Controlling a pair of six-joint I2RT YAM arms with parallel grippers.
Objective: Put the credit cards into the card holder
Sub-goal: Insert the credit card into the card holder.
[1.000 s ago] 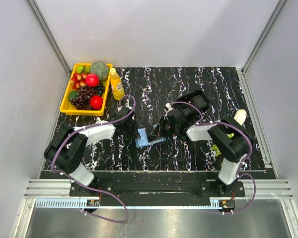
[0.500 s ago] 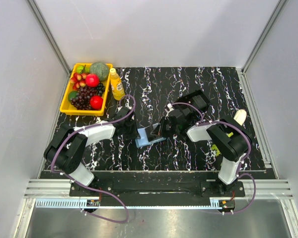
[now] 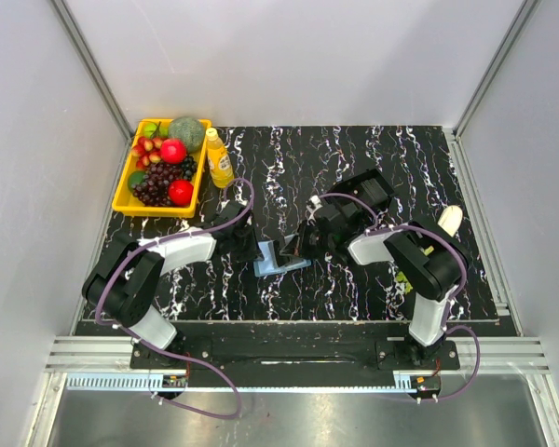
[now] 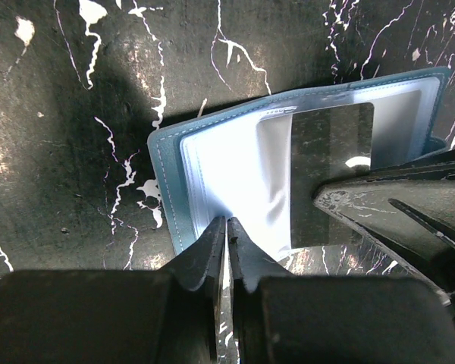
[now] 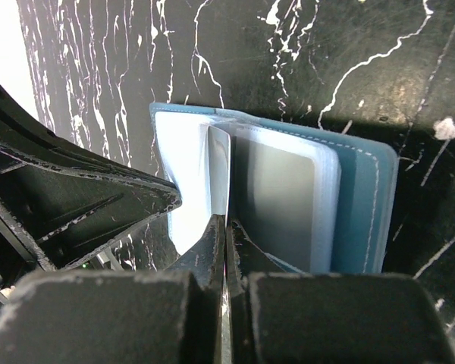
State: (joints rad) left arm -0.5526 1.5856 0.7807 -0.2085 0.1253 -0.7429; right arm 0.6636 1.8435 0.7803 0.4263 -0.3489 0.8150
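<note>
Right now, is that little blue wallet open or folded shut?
Open. The card holder lies spread, pale clear sleeves facing up, with a dark card against them.

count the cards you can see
1: a card held in the right gripper, at a clear sleeve of the open holder. More may be hidden between the sleeves.

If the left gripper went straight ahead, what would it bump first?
The card holder. The left gripper pinches its near edge, and its pale inside lies straight ahead, I think.
</note>
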